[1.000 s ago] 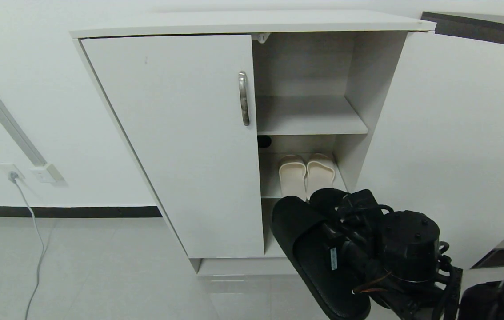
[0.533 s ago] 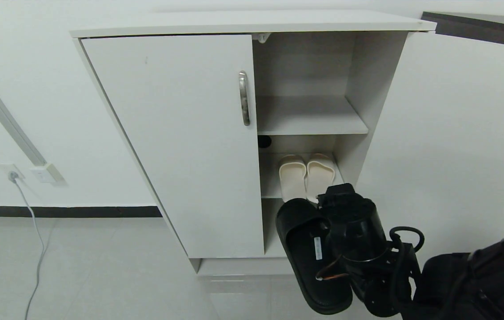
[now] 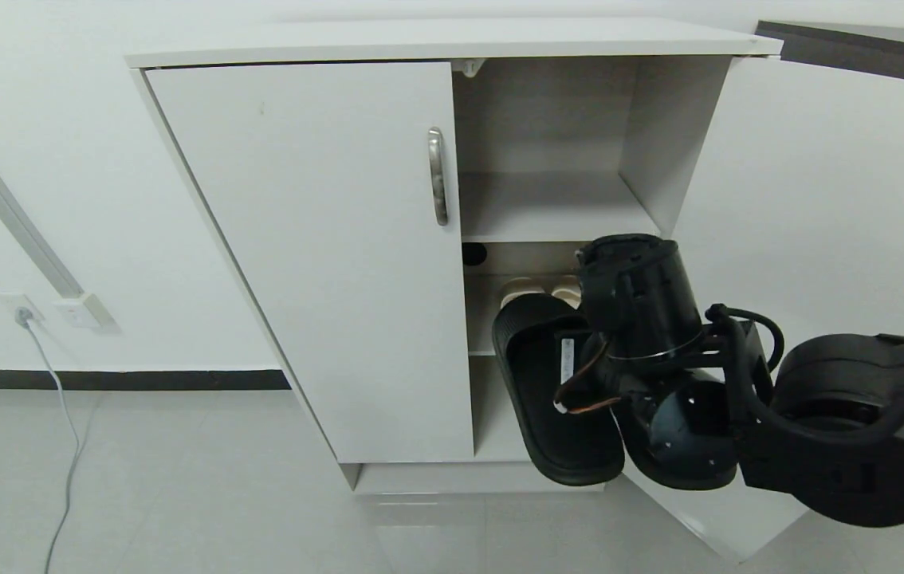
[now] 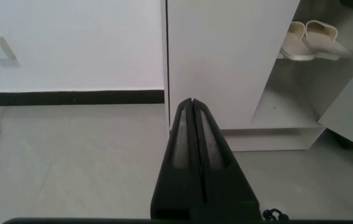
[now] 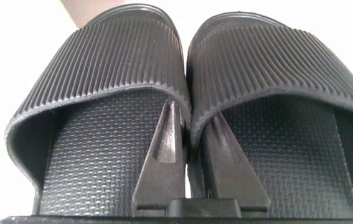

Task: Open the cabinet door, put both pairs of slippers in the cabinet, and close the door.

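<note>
1. Your right gripper [image 5: 192, 127] is nearly closed. One finger sits inside each of the black slippers [image 3: 560, 414], and the two fingers pinch the slippers' touching inner edges together just below the straps.
2. The black slippers hang side by side from that grip with toes up and heels down. They are in front of the open right half of the cabinet [image 3: 436, 36], at the level of its lower compartments. They have not yet passed the cabinet's front edge.
3. The white slippers [image 4: 313, 38] lie as a pair on the lower shelf inside the cabinet. In the head view the black pair hides most of them.
4. The upper shelf [image 3: 556, 211] holds nothing.
5. The right door [image 3: 819, 199] stands swung wide open. The left door [image 3: 316, 255] is closed, with its handle [image 3: 438, 177] at the inner edge.
6. Your left gripper [image 4: 192, 118] has its fingers pressed together and holds nothing. It is above the floor [image 4: 70, 162], well apart from the cabinet.
</note>
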